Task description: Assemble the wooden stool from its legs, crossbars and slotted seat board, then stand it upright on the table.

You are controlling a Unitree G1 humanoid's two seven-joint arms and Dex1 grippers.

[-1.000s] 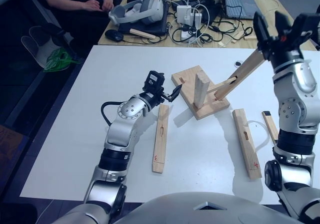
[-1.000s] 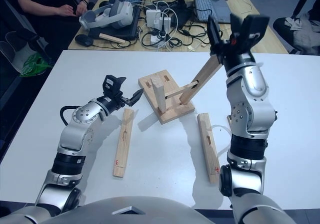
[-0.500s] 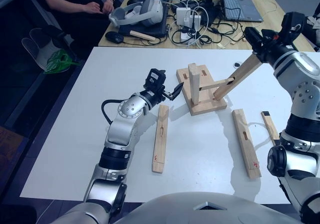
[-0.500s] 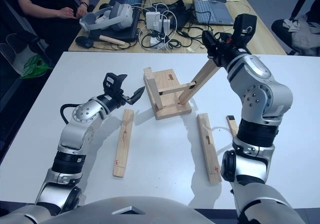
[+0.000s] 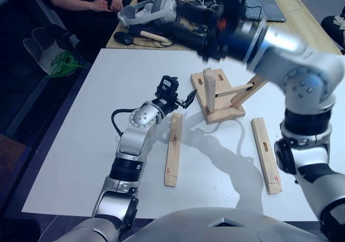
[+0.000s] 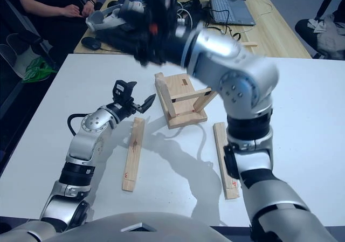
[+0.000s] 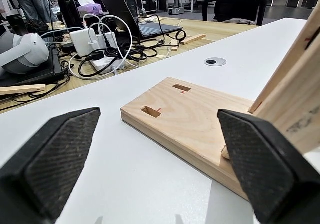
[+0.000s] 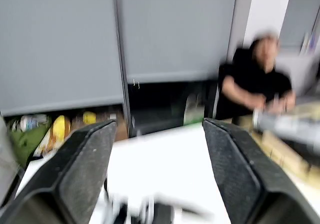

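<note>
My left gripper (image 5: 182, 98) is released: fingers (image 7: 55, 154) spread wide, nothing between them. It sits low over the white table (image 5: 97, 145), just beside the slotted seat board (image 7: 185, 112). The board lies flat near the table's middle. One upright leg (image 5: 209, 89) stands in it, and a crossbar (image 5: 233, 90) joins that to a tilted leg (image 5: 251, 87). My right gripper (image 8: 156, 149) is released and empty, held high over the table's far part. The left loose leg (image 5: 173, 147) and right loose leg (image 5: 267, 154) lie flat nearer me.

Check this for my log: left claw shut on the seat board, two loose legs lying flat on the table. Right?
Not quite: the left wrist view shows the left claw open, empty, with the seat board ahead of it. Two loose legs do lie flat on the table.
</note>
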